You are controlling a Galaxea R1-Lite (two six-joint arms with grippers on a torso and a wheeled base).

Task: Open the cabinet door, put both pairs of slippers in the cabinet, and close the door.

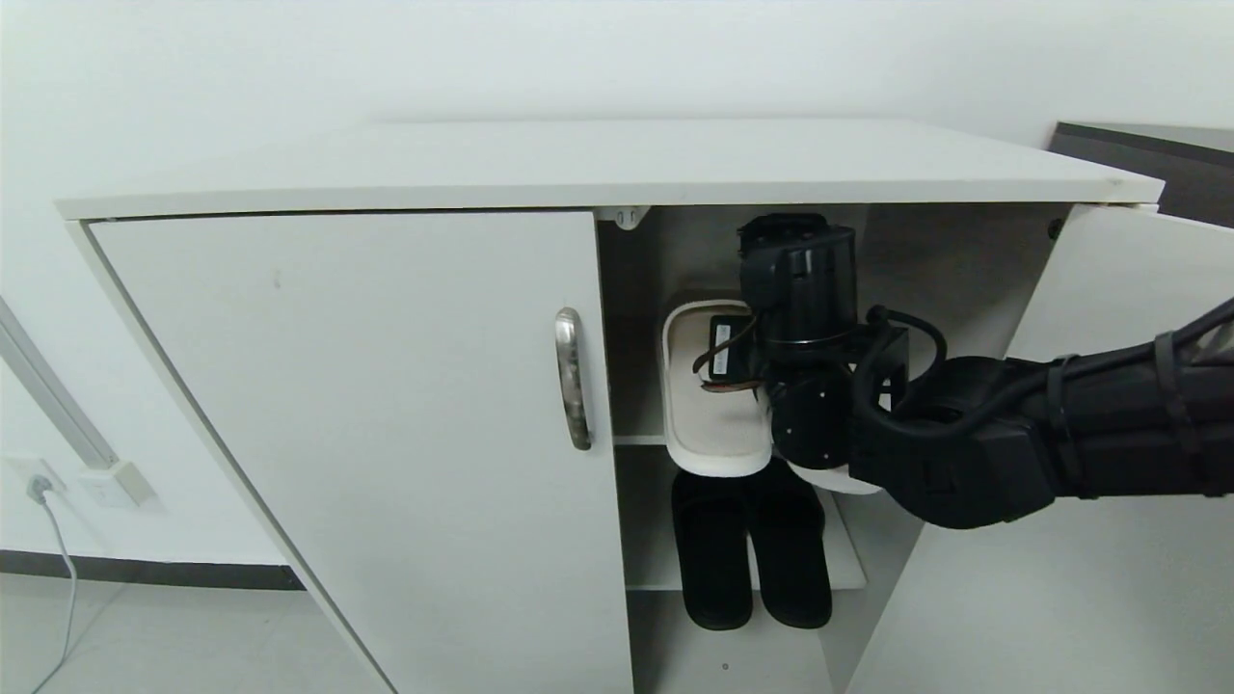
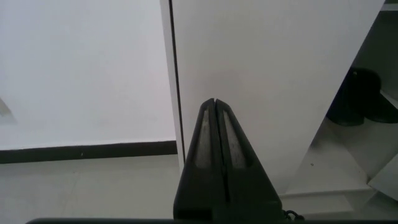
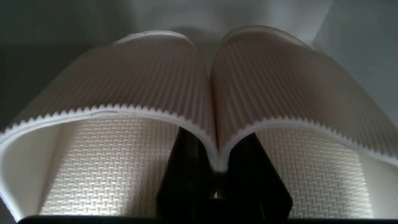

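the cabinet (image 1: 617, 164) stood against the wall, its left door (image 1: 366, 405) closed and its right door (image 1: 1109, 289) swung wide open. a metal handle (image 1: 572, 378) sat upright on the closed door's inner edge.

the right arm reached in through the open side at the height of the upper shelf (image 1: 636, 440). the right tool (image 3: 214, 168) was clamped on the white slippers (image 1: 709, 424), pinching the inner edges of their two ribbed straps together, one dark finger (image 3: 186, 168) under each strap. the pair lay side by side, soles down and toes pointing into the cabinet, with the heels sticking out past the shelf's front edge. whether the soles rested on that shelf could not be told.

the black slippers (image 1: 752, 559) lay side by side on the lower shelf (image 1: 848, 569), directly below the white pair, toes inward and heels overhanging the front edge.

the left tool (image 2: 214, 124) was fully closed with nothing between its fingers. it hung low, just in front of the closed door, pointing at it, apart from the panel. its camera also caught the black slippers (image 2: 357, 99) inside the open compartment.

a socket (image 1: 39, 482) with a cable (image 1: 67, 578) plugged in sat on the wall to the cabinet's left, near the floor (image 1: 145, 636).
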